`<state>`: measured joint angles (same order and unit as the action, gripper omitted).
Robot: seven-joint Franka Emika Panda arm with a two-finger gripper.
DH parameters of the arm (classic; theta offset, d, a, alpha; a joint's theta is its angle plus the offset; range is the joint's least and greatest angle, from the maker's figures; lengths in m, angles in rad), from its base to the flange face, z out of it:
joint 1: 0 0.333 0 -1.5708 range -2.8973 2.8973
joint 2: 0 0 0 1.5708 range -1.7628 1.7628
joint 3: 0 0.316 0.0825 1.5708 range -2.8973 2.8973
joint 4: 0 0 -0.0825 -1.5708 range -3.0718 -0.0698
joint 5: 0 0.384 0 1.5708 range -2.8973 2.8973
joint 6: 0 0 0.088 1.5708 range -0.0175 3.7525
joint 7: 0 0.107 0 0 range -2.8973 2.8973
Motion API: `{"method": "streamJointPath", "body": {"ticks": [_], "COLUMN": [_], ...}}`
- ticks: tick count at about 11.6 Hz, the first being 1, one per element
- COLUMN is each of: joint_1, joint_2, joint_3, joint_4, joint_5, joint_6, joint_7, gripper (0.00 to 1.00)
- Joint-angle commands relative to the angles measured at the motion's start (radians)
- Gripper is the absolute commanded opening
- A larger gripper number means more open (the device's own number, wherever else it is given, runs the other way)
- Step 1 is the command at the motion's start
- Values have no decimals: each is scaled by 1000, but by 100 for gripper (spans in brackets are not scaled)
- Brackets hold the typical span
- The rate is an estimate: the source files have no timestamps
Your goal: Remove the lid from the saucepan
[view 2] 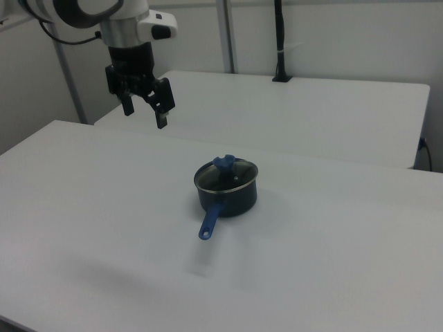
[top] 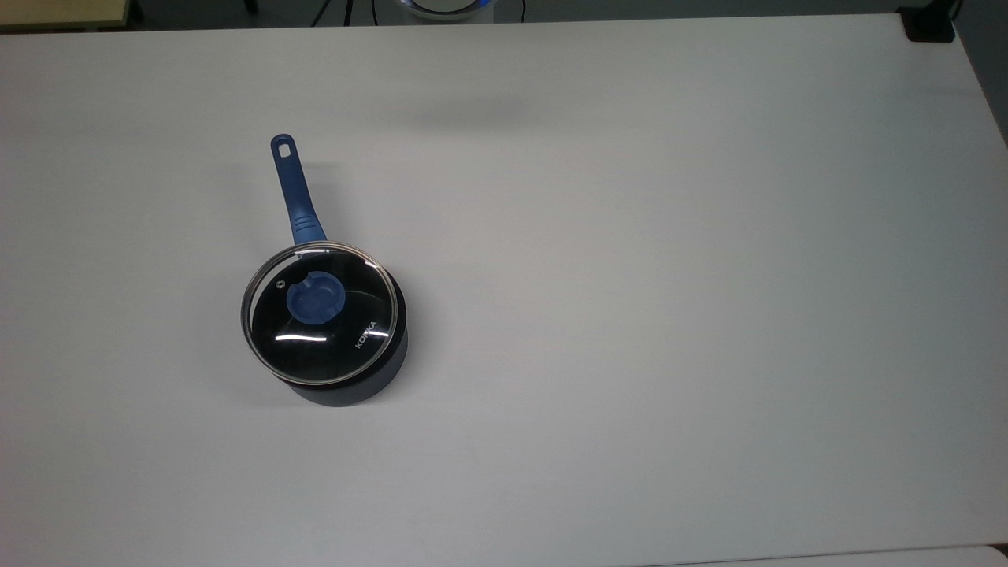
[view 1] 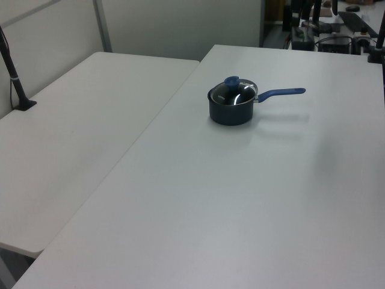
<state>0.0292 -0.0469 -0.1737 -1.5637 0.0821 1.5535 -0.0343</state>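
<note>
The saucepan (top: 368, 379) is a small dark navy pot standing on the white table (top: 669, 315), left of centre in the top view. Its long blue handle (top: 293, 193) points toward the top view's upper edge. The glass lid (top: 346, 335) rests flat on the pot, with its blue knob (top: 313, 299) at the centre and "KONKA" lettering near the rim. The left view shows the saucepan (view 1: 229, 113) and the lid (view 1: 234, 90) too. In the right view my gripper (view 2: 145, 117) hangs open and empty, well above the table and up-left of the saucepan (view 2: 230, 199) and its lid (view 2: 226, 174).
A second white table (view 1: 78, 126) adjoins this one, with a black clamped post (view 1: 15, 78) at its far side. Another black clamp (top: 929, 24) sits at the top view's upper right corner. Desks with equipment (view 1: 337, 24) stand beyond the table.
</note>
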Motion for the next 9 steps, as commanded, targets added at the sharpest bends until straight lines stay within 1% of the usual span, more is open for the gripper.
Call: {"method": "streamJointPath", "body": {"ticks": [1, 2, 3, 4, 6, 7, 8, 9], "joint_1": [11, 9, 8, 6, 5, 5, 6, 11], "joint_2": [13, 47, 92, 129, 186, 231, 275, 313], "joint_3": [-38, -38, -36, -36, -36, -36, -29, -26], "joint_4": [-22, -19, 17, 27, 18, 24, 24, 22], "joint_5": [-15, -18, -22, -31, -36, -36, -57, -97], "joint_6": [116, 155, 186, 203, 360, 405, 442, 494], "joint_7": [-22, -15, -1, 42, 208, 299, 356, 394], "gripper": [100, 100, 100, 100, 100, 100, 100, 100]}}
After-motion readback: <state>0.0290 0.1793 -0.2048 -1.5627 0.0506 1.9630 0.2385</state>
